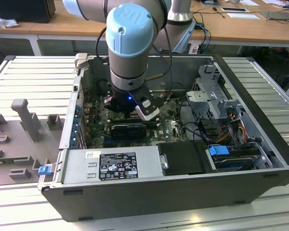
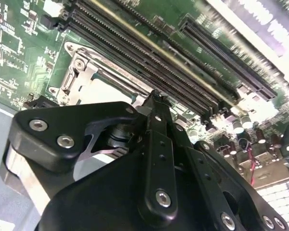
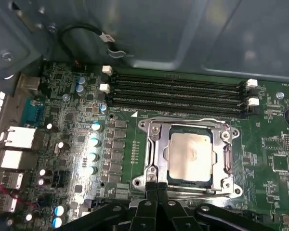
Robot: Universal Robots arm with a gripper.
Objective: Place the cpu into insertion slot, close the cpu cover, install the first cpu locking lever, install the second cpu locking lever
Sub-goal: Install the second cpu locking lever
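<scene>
Open computer case (image 1: 260, 159) lies on its side on the slatted desk (image 1: 33, 86); the arm (image 1: 130, 43) reaches down into it and blocks the board area under the wrist in the exterior view.

Motherboard (image 3: 77, 120): green, with long black memory slots (image 3: 178, 91) beside the socket.

Insertion slot (image 3: 156, 144): metal surround seen in the first wrist view; its near edge is cut off by the hand.

Cpu cover (image 3: 225, 155): frame lies flat around the chip.

Cpu (image 3: 190, 154): silvery top, seated inside the slot, showing through the cover's window.

Hand (image 3: 156, 185): fingers drawn together, tips meeting at the socket's near edge. Cannot tell whether anything is pinched between them. In the second wrist view the hand (image 2: 156, 98) hides most of the socket.
</scene>
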